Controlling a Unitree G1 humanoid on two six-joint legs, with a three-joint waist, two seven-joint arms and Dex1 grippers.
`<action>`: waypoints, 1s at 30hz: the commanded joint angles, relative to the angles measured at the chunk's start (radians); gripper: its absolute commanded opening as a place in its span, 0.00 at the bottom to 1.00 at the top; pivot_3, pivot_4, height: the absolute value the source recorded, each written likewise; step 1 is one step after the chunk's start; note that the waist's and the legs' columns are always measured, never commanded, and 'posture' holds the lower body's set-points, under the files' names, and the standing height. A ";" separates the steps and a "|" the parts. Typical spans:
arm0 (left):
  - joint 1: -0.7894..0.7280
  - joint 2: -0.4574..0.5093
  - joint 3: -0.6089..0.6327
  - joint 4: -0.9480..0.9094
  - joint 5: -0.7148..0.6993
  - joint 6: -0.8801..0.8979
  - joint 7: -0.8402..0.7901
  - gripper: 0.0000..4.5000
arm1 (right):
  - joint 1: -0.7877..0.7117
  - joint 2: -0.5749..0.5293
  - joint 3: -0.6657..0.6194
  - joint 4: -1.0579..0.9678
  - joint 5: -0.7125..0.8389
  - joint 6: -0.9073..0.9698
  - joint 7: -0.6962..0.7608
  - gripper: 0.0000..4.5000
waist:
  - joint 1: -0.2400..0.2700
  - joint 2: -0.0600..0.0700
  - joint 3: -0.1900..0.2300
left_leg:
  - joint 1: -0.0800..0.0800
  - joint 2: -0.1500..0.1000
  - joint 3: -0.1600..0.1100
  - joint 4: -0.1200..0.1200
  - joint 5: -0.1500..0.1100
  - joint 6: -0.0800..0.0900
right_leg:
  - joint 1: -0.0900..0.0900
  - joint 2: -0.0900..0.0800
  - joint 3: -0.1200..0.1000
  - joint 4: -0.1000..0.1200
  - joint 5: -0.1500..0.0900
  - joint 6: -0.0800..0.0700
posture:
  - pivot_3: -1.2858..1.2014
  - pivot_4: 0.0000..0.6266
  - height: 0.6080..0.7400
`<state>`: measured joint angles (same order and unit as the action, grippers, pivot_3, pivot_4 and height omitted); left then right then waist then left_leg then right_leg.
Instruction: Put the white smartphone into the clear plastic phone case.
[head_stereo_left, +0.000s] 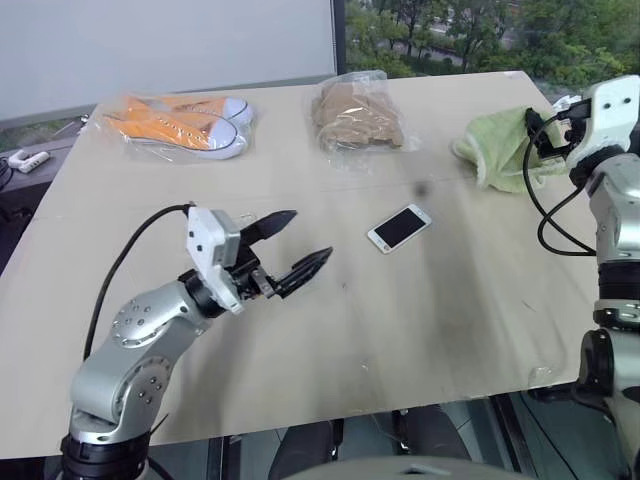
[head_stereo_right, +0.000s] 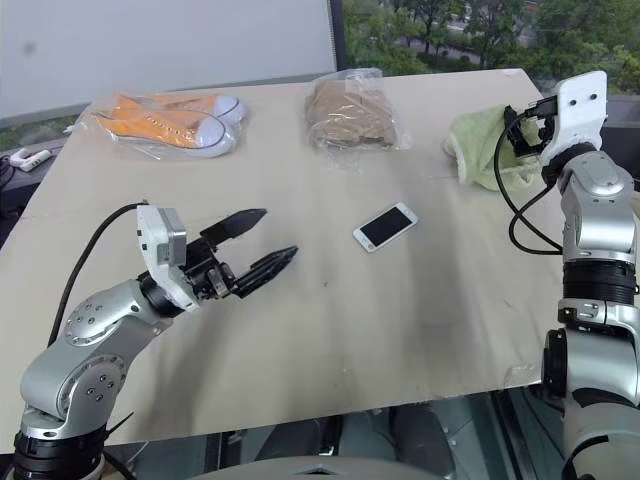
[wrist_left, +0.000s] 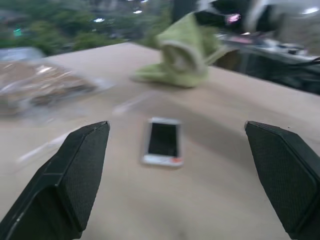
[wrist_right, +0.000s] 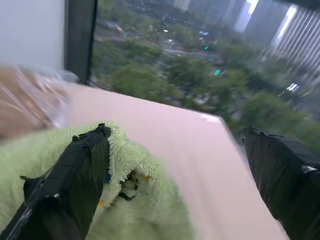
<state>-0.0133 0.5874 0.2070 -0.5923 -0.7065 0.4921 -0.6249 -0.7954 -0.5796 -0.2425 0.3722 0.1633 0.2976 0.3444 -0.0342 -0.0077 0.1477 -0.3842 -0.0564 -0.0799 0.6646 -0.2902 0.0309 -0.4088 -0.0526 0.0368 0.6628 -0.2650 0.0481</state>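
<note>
Black left pincer (head_stereo_left: 292, 246) gaping wide, empty, hovering over bench (head_stereo_left: 420, 330) | black right pincer (wrist_right: 185, 180) spread wide above green fluffy cloth (head_stereo_left: 495, 150) at far right corner | white smartphone (head_stereo_left: 399, 228) flat, screen up, mid-bench between both | bagged orange sneakers (head_stereo_left: 180, 123) and bagged tan item (head_stereo_left: 357, 115) along far edge

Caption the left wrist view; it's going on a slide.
Open left gripper faces the white smartphone lying screen-up on the table, green fleece cloth beyond.

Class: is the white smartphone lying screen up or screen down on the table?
Screen up: the white smartphone lies flat, black screen and white bezels showing.
</note>
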 joint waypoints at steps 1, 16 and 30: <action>0.002 0.005 0.021 -0.016 0.014 -0.027 0.002 1.00 | 0.034 -0.119 0.085 0.049 -0.112 0.130 0.032 0.99 | 0.012 0.000 0.000 | -0.001 0.000 0.000 0.000 0.000 0.000 | 0.000 0.000 0.000 0.000 0.000 0.000 | 0.52 0.24 1.00; 0.005 0.005 0.022 -0.009 0.036 -0.029 0.009 1.00 | 0.059 -0.169 0.030 0.089 -0.027 0.209 0.070 0.99 | 0.023 0.000 0.000 | -0.002 0.001 0.002 0.001 0.000 0.000 | -0.002 0.001 0.001 0.000 0.000 0.001 | 0.52 0.24 1.00; 0.006 0.012 0.028 -0.013 0.039 -0.022 0.011 1.00 | 0.009 -0.101 -0.278 -0.026 0.329 0.488 0.044 0.99 | 0.025 0.004 0.002 | -0.007 0.001 0.001 0.004 0.000 0.001 | -0.004 0.001 0.001 -0.002 0.003 0.004 | 0.52 0.24 1.00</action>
<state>0.0016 0.5887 0.2198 -0.5792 -0.6669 0.4778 -0.6144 -0.7883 -0.6504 -0.4946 0.3781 0.4753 0.7843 0.3829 -0.0092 -0.0033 0.1499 -0.3917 -0.0560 -0.0788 0.6686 -0.2901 0.0316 -0.4130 -0.0522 0.0375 0.6611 -0.2619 0.0517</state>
